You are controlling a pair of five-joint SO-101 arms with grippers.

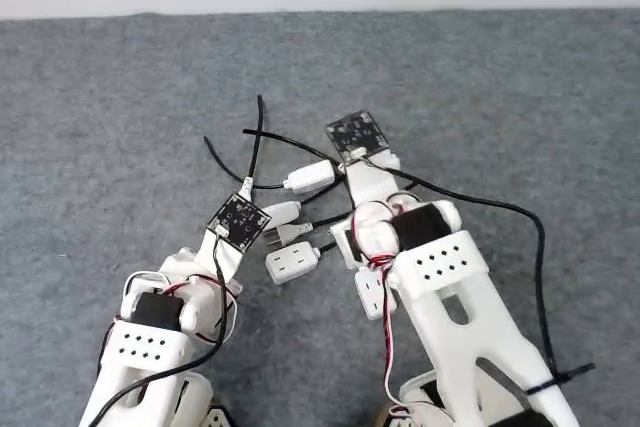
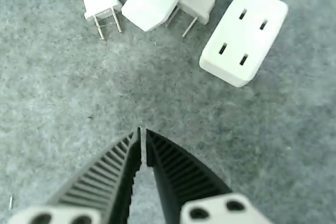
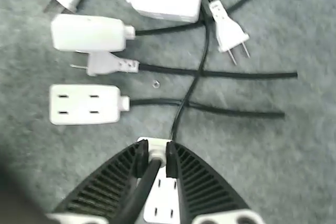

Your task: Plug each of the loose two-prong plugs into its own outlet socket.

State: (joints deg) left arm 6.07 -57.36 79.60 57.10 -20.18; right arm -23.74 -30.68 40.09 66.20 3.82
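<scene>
Down at the tip of the right claw (image 3: 155,153), the 2 fingers are pinching a white plug at the end where its black cord (image 3: 189,87) comes out. The slots of a socket block below show between the fingers. Just past it on the grey carpet (image 3: 294,171) lies a second socket block (image 3: 84,104) with 4 slots. Beside that block is a loose plug (image 3: 105,65) lying flat. The left claw (image 2: 143,132) is pressed together with nothing in it, low over bare carpet. Ahead of it sits another plug (image 2: 100,1) with its 2 prongs pointing back toward the claw. No plug looks pushed in yet, so the job seems to be at its start: 1 claw holds a plug and the other is empty. I think the right claw next needs to bring its plug to a socket. Then the prongs must line up with the slots.
</scene>
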